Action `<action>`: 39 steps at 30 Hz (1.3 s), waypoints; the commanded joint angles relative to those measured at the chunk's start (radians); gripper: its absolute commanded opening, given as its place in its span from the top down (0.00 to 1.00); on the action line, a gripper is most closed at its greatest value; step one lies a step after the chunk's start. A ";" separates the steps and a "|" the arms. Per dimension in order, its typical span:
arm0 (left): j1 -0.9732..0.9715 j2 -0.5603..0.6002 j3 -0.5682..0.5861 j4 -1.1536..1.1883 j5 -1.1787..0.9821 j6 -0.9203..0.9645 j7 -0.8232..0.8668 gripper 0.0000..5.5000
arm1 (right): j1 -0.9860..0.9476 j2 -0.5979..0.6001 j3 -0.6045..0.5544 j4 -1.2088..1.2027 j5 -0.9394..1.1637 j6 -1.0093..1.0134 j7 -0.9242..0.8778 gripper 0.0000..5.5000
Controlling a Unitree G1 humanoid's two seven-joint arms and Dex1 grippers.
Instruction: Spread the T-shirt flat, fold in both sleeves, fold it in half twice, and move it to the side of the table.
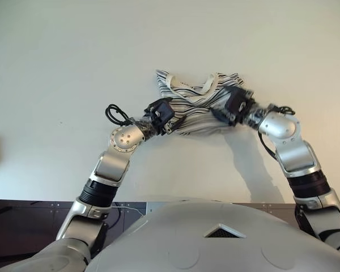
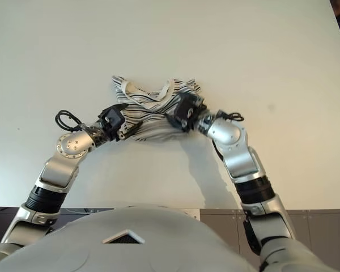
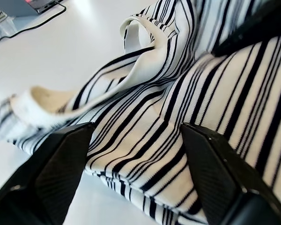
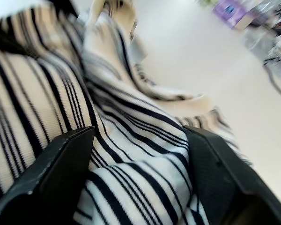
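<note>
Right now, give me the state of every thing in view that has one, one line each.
black-and-white striped T-shirt: crumpled in a heap on the white table, not yet spread flat.
left gripper: open, fingers on either side of the striped fabric.
right gripper: open, fingers on either side of the striped fabric.

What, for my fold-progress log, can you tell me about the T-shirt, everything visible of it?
The T-shirt is white knit cloth with thin black stripes and a plain cream collar band. It lies bunched and creased, not spread flat, near the middle of the pale table. The left gripper and right gripper each sit open astride its near side, with cloth inside.
</note>
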 commanded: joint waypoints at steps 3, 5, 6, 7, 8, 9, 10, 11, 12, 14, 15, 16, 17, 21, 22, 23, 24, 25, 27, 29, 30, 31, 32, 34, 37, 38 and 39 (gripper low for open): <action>-0.016 0.036 -0.077 0.088 0.168 0.092 0.040 0.38 | 0.019 -0.009 0.071 0.009 -0.051 0.038 0.030 0.39; 0.042 0.126 -0.086 0.058 0.219 0.074 0.012 0.38 | 0.089 -0.093 0.045 -0.106 0.063 0.026 0.160 0.39; 0.074 0.169 -0.085 0.058 0.238 0.063 0.005 0.38 | 0.128 -0.139 0.014 -0.170 0.138 0.037 0.228 0.39; 0.104 0.205 -0.081 0.069 0.257 0.054 0.011 0.38 | 0.166 -0.187 -0.017 -0.234 0.217 0.059 0.294 0.39; 0.124 0.226 -0.072 0.069 0.267 0.057 0.018 0.38 | 0.191 -0.221 -0.042 -0.271 0.266 0.079 0.336 0.39; 0.135 0.232 -0.059 0.067 0.266 0.060 0.027 0.38 | 0.207 -0.248 -0.058 -0.288 0.291 0.085 0.363 0.39; 0.134 0.229 -0.047 0.063 0.257 0.067 0.033 0.38 | 0.215 -0.267 -0.071 -0.295 0.308 0.089 0.379 0.39; 0.124 0.217 -0.038 0.061 0.247 0.074 0.039 0.38 | 0.208 -0.264 -0.099 -0.305 0.350 0.107 0.386 0.39; 0.114 0.203 -0.035 0.064 0.244 0.072 0.046 0.38 | 0.179 -0.244 -0.135 -0.310 0.404 0.133 0.381 0.39; 0.109 0.169 -0.031 0.047 0.221 0.063 0.047 0.38 | 0.104 -0.188 -0.195 -0.282 0.468 0.179 0.331 0.39; 0.115 0.152 -0.027 0.021 0.195 0.064 0.037 0.38 | 0.060 -0.154 -0.219 -0.241 0.474 0.200 0.285 0.39; 0.122 0.140 -0.022 -0.006 0.166 0.060 0.024 0.38 | 0.018 -0.121 -0.233 -0.192 0.472 0.217 0.240 0.39; 0.129 0.132 -0.015 -0.030 0.136 0.061 0.007 0.38 | -0.025 -0.082 -0.241 -0.135 0.462 0.233 0.189 0.39; 0.126 0.150 -0.018 -0.029 0.104 0.049 -0.043 0.38 | -0.072 -0.009 -0.106 0.061 0.292 0.204 0.077 0.39; 0.131 0.160 -0.014 -0.016 0.106 0.052 -0.046 0.38 | -0.044 -0.026 -0.062 0.088 0.239 0.181 0.076 0.39; 0.137 0.178 -0.015 0.009 0.117 0.049 -0.049 0.38 | 0.000 -0.049 -0.051 0.100 0.206 0.168 0.063 0.39; 0.154 0.198 -0.012 0.033 0.131 0.047 -0.044 0.38 | 0.050 -0.067 -0.084 0.070 0.219 0.156 0.066 0.39; 0.174 0.216 -0.007 0.052 0.144 0.045 -0.036 0.38 | 0.092 -0.067 -0.152 0.008 0.290 0.158 0.082 0.39; 0.200 0.233 0.000 0.057 0.152 0.042 -0.025 0.38 | 0.116 -0.050 -0.271 -0.091 0.424 0.206 0.093 0.39; 0.197 0.226 -0.001 0.044 0.147 0.043 -0.026 0.38 | 0.107 -0.063 -0.304 -0.120 0.442 0.238 0.086 0.39; 0.190 0.217 -0.006 0.032 0.139 0.041 -0.032 0.38 | 0.100 -0.076 -0.296 -0.113 0.419 0.239 0.082 0.39; 0.186 0.206 -0.009 0.014 0.128 0.043 -0.037 0.38 | 0.091 -0.079 -0.283 -0.105 0.410 0.249 0.084 0.39; 0.185 0.198 -0.010 -0.008 0.113 0.047 -0.044 0.38 | 0.086 -0.076 -0.269 -0.103 0.408 0.262 0.088 0.39; 0.186 0.190 -0.002 -0.052 0.075 0.058 -0.066 0.38 | 0.097 -0.069 -0.252 -0.122 0.426 0.296 0.102 0.39; 0.204 0.202 0.012 -0.125 0.010 0.086 -0.112 0.38 | 0.126 -0.066 -0.270 -0.156 0.464 0.357 0.102 0.39; 0.209 0.207 0.015 -0.142 -0.002 0.091 -0.123 0.38 | 0.143 -0.068 -0.282 -0.178 0.489 0.376 0.110 0.39; 0.213 0.211 0.017 -0.153 -0.011 0.095 -0.132 0.38 | 0.158 -0.070 -0.291 -0.195 0.508 0.391 0.115 0.39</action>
